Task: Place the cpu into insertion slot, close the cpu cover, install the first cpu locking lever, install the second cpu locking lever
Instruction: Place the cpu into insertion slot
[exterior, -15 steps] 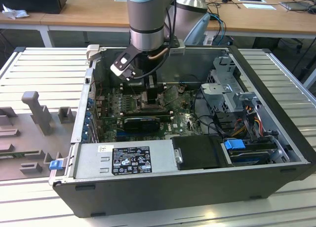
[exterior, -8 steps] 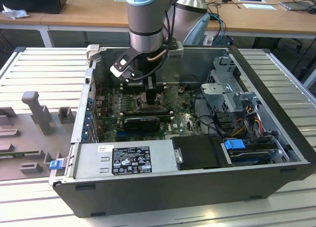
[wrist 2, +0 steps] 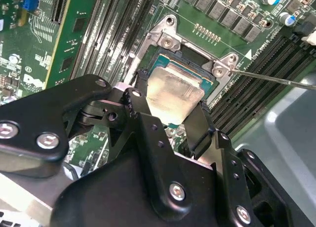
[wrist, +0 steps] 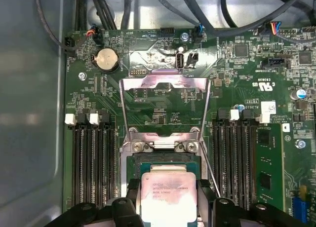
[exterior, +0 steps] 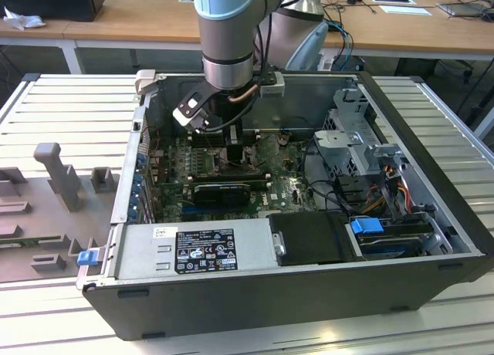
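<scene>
The desk (exterior: 69,108) has a top of pale, ribbed metal slats, evenly lit with a soft sheen. Near its edge on the exterior view's left lies a grey moulded fixture tray (exterior: 46,208) with upright blocks. Beyond the desk's far edge stand light wooden tables (exterior: 131,19) on white legs (exterior: 71,58), bearing a black box (exterior: 69,0), crumpled white paper (exterior: 19,19), flat sheets (exterior: 405,9) and dark cables (exterior: 343,19). The floor (exterior: 31,62) beneath them is dark.
</scene>
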`<state>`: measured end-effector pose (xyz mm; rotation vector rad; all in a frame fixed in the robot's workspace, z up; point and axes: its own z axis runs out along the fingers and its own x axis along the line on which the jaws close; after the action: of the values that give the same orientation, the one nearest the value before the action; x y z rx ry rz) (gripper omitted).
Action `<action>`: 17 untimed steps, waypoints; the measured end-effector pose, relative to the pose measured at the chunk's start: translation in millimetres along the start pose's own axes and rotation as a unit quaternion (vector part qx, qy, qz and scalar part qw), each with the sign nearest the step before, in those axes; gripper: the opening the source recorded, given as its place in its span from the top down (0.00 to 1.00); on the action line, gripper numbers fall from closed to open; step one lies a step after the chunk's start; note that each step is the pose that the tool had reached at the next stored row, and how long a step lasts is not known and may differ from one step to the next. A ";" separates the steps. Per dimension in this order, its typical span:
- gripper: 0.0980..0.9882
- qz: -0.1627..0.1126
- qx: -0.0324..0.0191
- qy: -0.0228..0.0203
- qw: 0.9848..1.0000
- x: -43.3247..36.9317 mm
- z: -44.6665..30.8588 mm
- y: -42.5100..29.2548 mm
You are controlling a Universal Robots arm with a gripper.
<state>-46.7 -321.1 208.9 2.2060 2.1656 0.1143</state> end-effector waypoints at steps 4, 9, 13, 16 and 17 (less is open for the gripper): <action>0.50 0.000 0.000 -0.002 1.000 0.1 5.1 0.8; 0.50 0.000 0.000 -0.002 1.000 0.3 8.3 0.5; 0.49 0.000 0.000 -0.002 1.000 0.4 8.5 0.5; 0.42 0.000 0.000 -0.002 1.000 2.3 8.7 0.6; 0.42 0.000 0.000 -0.002 1.000 2.9 8.8 0.7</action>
<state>-45.2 -318.0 200.2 2.2038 2.1642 0.1098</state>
